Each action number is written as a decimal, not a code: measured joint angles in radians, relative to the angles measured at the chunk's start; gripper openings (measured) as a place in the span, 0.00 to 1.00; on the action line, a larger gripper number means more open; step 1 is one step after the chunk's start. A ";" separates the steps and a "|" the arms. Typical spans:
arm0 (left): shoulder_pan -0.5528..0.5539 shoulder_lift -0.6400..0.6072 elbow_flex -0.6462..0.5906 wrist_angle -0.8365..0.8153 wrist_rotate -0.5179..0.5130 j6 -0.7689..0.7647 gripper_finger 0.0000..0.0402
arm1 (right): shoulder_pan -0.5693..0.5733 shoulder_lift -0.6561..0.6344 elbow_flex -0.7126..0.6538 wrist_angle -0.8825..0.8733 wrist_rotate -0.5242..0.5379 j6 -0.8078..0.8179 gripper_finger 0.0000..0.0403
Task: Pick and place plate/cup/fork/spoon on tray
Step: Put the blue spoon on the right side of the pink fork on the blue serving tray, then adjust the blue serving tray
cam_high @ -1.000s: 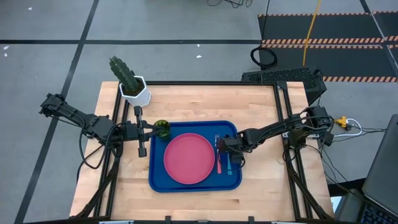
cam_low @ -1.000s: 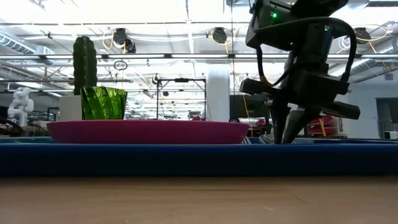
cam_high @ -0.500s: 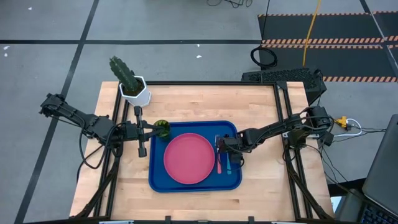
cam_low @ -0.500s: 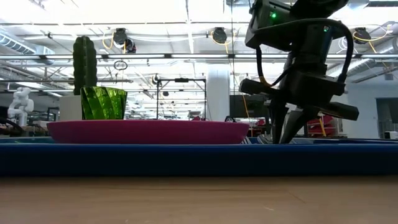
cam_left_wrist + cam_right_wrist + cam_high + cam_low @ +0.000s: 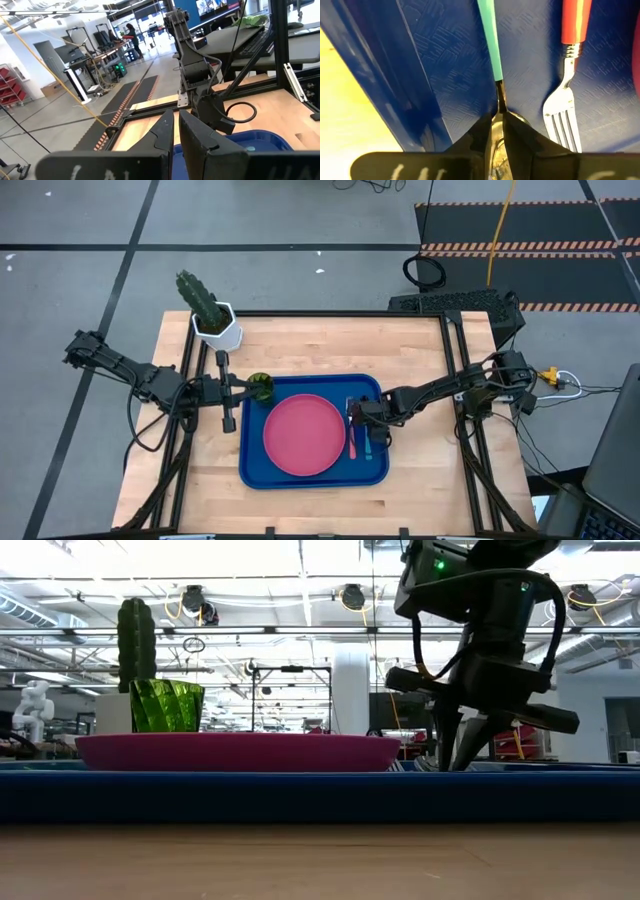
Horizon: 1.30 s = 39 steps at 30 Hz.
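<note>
- Your right claw (image 5: pixel 356 412) is reaching over the tray's (image 5: pixel 256 477) right side; its fingers (image 5: pixel 517 135) are pinching narrowly around the spoon (image 5: pixel 491 45) at the bowl end, spoon lying on the tray floor.
- The fork (image 5: pixel 567 65) is lying just beside the spoon, tines toward the claw; the two are not touching.
- The plate (image 5: pixel 304 434) is sitting in the tray's middle, left of the fork.
- Your left claw (image 5: pixel 258 388) is holding high over the tray's far-left corner, well above the cup (image 5: pixel 262 387); the wrist view is showing its fingers (image 5: pixel 197 140) nearly together; they are not gripping the cup.
- A potted cactus (image 5: pixel 212 310) is standing on the bench (image 5: pixel 420 490) beyond the left claw.
</note>
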<state>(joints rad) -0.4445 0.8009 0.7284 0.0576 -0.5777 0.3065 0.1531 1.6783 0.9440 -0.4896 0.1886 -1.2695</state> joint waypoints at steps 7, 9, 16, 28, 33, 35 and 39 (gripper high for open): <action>0.000 0.000 0.000 -0.003 0.000 -0.001 0.08 | 0.028 -0.004 0.000 -0.002 0.000 0.002 0.10; 0.000 0.000 0.000 -0.003 0.000 0.000 0.08 | 0.034 -0.016 -0.001 -0.003 -0.002 0.002 0.10; 0.000 0.000 0.000 -0.003 0.000 0.000 0.08 | 0.039 -0.109 -0.001 -0.008 0.003 0.054 0.11; 0.000 0.000 0.000 -0.020 0.000 -0.009 0.08 | 0.040 -0.282 -0.001 -0.008 0.250 0.366 0.26; 0.000 -0.004 0.000 -0.021 0.000 -0.029 0.08 | 0.045 -0.446 0.000 0.066 0.353 0.870 0.26; 0.000 -0.006 0.000 -0.029 0.000 -0.041 0.08 | 0.045 -0.516 0.000 0.059 0.373 1.026 0.24; 0.000 -0.018 0.000 -0.067 0.000 -0.057 0.08 | 0.044 -0.651 0.000 0.016 0.360 1.150 0.19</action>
<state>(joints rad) -0.4446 0.7829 0.7284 -0.0091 -0.5774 0.2496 0.1974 1.0275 0.9440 -0.4735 0.5482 -0.1196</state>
